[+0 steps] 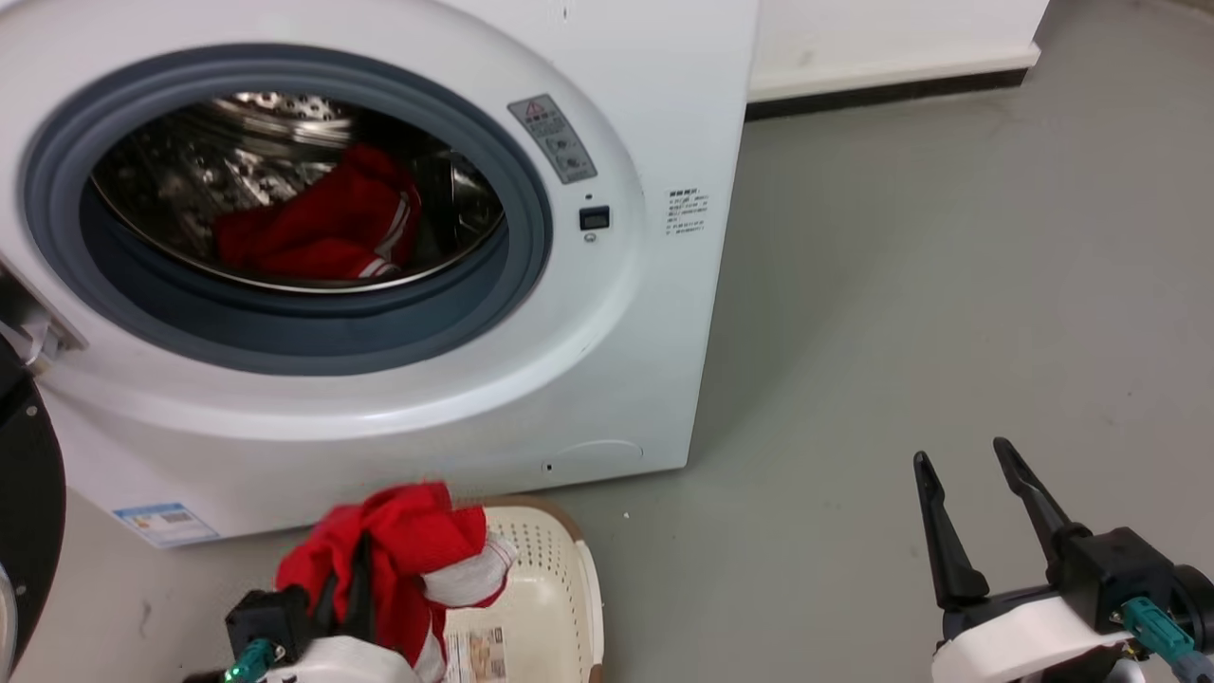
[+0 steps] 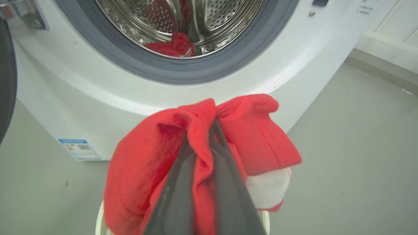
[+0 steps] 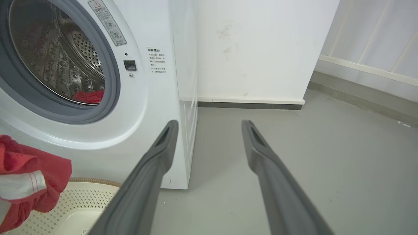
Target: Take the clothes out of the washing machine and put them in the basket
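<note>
Fabric comes first: our left gripper (image 2: 209, 130) has its two long dark fingers pinched together on a bright red soft garment with a white trimmed panel (image 2: 258, 137). The cloth folds over both fingers and hangs just above the cream perforated plastic basket with the brown woven-look rim (image 1: 560, 569). We judge the step in hand to be the drop. To do it well, we should bring the wrist lower and toward the basket's middle before letting go, because the cloth wraps the fingers and may cling. Opening wide and drawing back slowly should let it slide off inside the rim, not over it. Our right gripper (image 1: 960, 453) hangs empty over the grey floor (image 1: 901, 285), fingers spread apart, well to the side of the basket. Beyond stands the large white front-loading washing machine (image 1: 626, 360), its porthole open, with more red clothes (image 1: 313, 237) lying in its perforated steel drum (image 1: 190, 180), so another reach is due.
</note>
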`<state>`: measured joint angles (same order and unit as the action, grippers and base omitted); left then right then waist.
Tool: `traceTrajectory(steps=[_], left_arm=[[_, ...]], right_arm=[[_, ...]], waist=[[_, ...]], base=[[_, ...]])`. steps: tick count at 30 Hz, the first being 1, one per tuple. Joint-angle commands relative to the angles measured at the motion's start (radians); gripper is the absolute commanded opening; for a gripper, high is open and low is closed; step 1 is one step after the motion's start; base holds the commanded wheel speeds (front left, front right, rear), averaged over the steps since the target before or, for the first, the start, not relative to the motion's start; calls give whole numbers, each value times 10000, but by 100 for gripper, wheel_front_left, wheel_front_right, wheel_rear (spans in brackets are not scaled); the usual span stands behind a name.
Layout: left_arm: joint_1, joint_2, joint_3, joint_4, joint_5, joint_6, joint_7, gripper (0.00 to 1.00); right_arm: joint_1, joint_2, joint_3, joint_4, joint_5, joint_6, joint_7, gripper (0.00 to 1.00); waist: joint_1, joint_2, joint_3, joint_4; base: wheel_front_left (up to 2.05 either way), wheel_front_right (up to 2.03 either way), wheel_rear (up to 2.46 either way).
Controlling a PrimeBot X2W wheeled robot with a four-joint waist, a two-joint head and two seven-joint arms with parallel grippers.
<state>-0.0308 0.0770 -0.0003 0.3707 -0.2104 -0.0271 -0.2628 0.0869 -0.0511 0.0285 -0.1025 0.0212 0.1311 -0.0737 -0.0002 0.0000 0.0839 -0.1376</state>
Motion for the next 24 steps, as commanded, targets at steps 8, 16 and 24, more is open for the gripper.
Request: traceTrajectory(steps=[8,16,24], left_arm=[[-747,-79,-40,1516,-200,-4,-27,0],[-2743,297,230,4299,-373,-89,-29,0],[-4678,781,328,6865,-493,16,126,0]], right_arm=[[-665,18,181,-238,-35,-7,-68,100],[-1664,19,454,-219,97,-7,-358,100],[-2459,19,865,-36,60,-7,-632,100]], waist=[[2,0,1685,38],[2,0,3909,-312],[2,0,5589,-588]], base=[[0,0,0],[0,0,0],[0,0,0]])
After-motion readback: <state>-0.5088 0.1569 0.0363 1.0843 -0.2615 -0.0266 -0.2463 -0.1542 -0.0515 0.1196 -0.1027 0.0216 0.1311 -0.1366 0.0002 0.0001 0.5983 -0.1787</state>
